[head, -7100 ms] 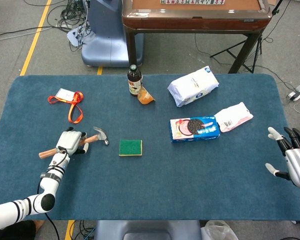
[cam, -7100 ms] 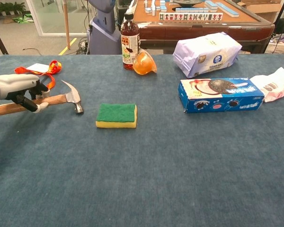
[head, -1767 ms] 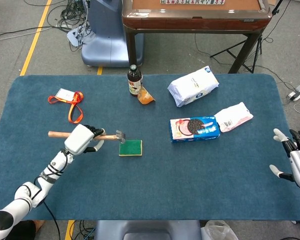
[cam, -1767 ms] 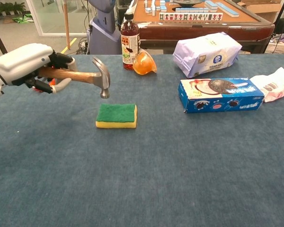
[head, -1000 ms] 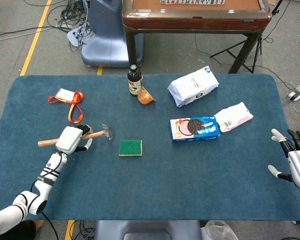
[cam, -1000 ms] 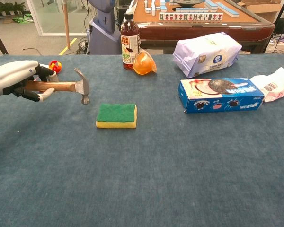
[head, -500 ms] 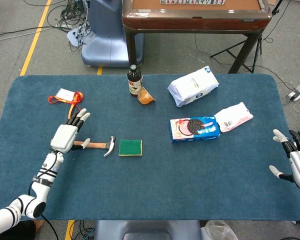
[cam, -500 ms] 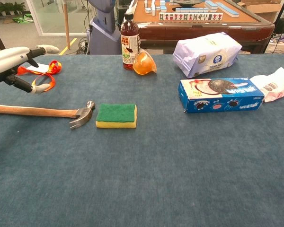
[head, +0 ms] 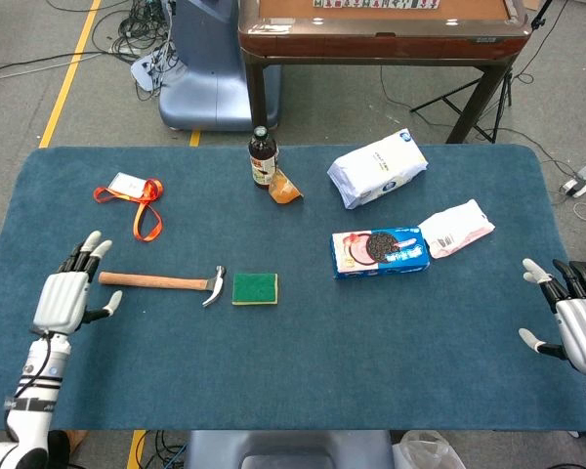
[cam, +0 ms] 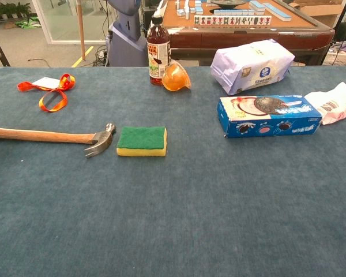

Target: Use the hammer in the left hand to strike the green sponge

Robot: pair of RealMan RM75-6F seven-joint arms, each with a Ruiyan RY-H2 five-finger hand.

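Note:
The hammer (head: 163, 282) (cam: 46, 137) lies flat on the blue table, wooden handle pointing left and metal head just left of the green sponge (head: 255, 288) (cam: 142, 140). My left hand (head: 62, 296) hovers at the table's left edge, fingers spread, holding nothing, a short way left of the handle's end. Over the right edge my right hand (head: 572, 312) is open and empty. In the chest view only a sliver of the left hand shows at the left border.
An orange lanyard with a card (head: 134, 198) (cam: 48, 88) lies at the back left. A dark bottle (head: 263, 157) and orange wrapper (head: 284, 188) stand at the back centre. A white bag (head: 376, 168), blue cookie box (head: 380, 252) and pink-white packet (head: 456, 228) fill the right half.
My left hand struck the sponge, drew back, then let go of the hammer, which now lies on the table. The hand has pulled away leftward, open.

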